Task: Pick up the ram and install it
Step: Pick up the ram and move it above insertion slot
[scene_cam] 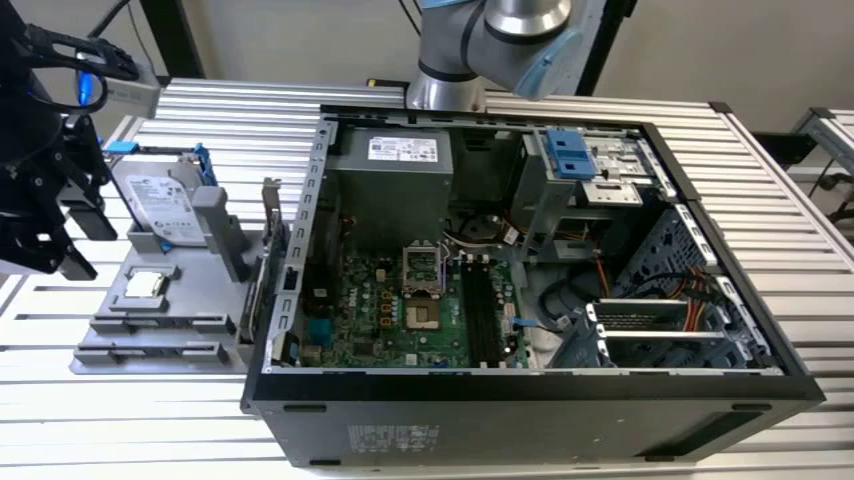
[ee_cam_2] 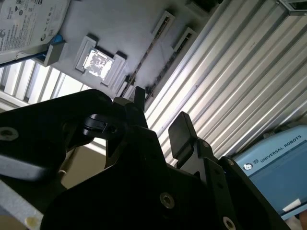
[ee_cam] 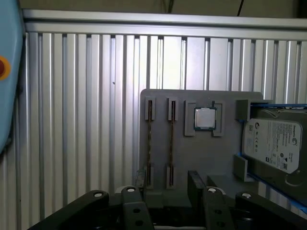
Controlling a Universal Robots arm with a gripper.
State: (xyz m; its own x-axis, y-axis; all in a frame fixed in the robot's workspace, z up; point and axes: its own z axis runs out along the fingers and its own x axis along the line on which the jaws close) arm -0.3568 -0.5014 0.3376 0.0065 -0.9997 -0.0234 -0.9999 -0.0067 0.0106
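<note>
- Ram (ee_cam: 171, 141): a thin stick standing on edge in a slot of the grey tray (ee_cam: 201, 158), with a second stick (ee_cam: 149, 141) in the slot beside it.
- The gripper (ee_cam: 168, 178) hangs over the slots with its black fingers (ee_cam_2: 181, 128) spread apart and holding nothing.
- A square chip (ee_cam: 205, 118) and a hard drive (ee_cam: 272, 143) sit farther along the tray.
- The tray lies on the ribbed table (scene_cam: 134, 420), at the exterior view's left of the open computer case (scene_cam: 534, 395).

Grey tray (scene_cam: 187, 305) beside the open case (scene_cam: 534, 400) holds hard drive (scene_cam: 163, 208) and processor chip (scene_cam: 144, 286).
</note>
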